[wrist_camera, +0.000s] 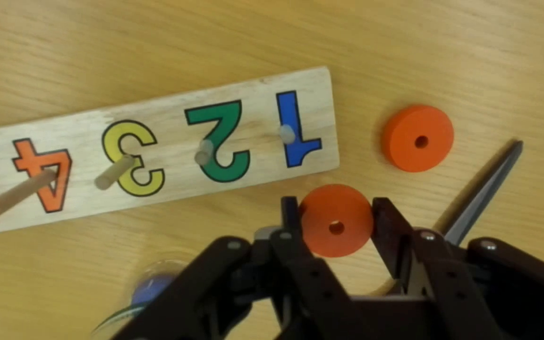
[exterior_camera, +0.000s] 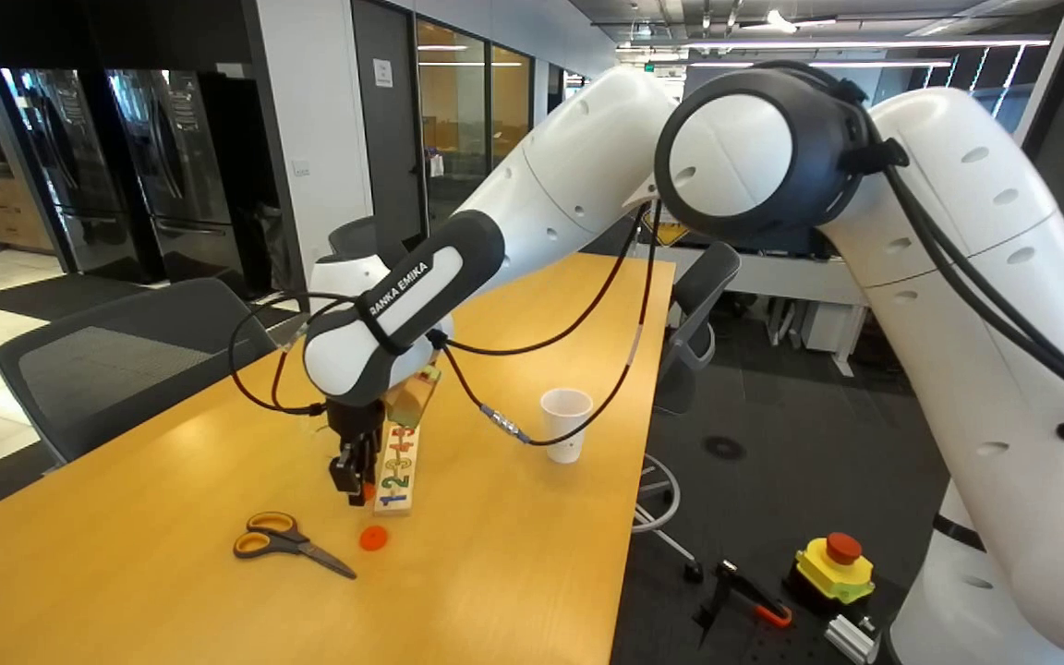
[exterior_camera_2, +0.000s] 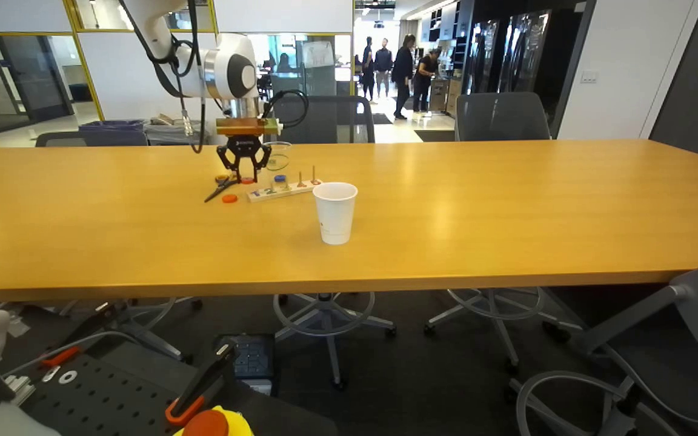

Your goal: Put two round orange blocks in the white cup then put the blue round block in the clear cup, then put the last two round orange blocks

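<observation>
"Gripper (wrist_camera: 335, 217) right under the lens. Has it got something?"

"Yes, it's pinching a round orange block (wrist_camera: 333, 205) from both sides. I can't tell whether that's clear of the table (wrist_camera: 125, 52)."

"Any more orange?"

"Another orange block (wrist_camera: 418, 138), flat on the table near the gripper: ahead of it and to its right in the wrist view. Scissors (wrist_camera: 484, 192) lie just right of that one, partly hidden behind the gripper."

"And on the left?"

"Pegged number board (wrist_camera: 174, 141), just beside the held block. Some blue piece (wrist_camera: 151, 287) shows left of the gripper too, partly covered by it; I can't make out what it sits in."

"White cup (exterior_camera_2: 335, 215)?"

"Upright on the table in both exterior views, well apart from the gripper."
</observation>
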### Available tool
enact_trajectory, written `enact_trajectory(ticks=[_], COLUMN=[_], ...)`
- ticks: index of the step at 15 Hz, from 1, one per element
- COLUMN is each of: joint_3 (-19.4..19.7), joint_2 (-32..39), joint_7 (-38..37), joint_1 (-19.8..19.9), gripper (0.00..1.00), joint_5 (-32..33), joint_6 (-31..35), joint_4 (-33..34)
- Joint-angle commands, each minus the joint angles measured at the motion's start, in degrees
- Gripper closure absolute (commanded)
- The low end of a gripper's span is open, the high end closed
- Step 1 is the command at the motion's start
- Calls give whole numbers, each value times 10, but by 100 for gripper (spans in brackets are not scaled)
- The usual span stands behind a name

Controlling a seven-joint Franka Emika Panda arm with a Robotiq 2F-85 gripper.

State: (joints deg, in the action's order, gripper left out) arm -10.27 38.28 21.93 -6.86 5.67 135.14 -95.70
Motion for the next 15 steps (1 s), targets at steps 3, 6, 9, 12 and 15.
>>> enact_trajectory(ticks=[3,6,9,12,15], joint_3=[28,58,85,109,130], joint_2=[-138,-195,-250,-290,-318], joint_7=[-68,-122,-172,-216,-250], joint_1=[9,16,31,47,64], gripper=[80,80,80,80,80], joint_5=[5,8,3,10,15], joint_6=[14,16,9,14,15], joint_4=[-124,-173,-218,-255,-287])
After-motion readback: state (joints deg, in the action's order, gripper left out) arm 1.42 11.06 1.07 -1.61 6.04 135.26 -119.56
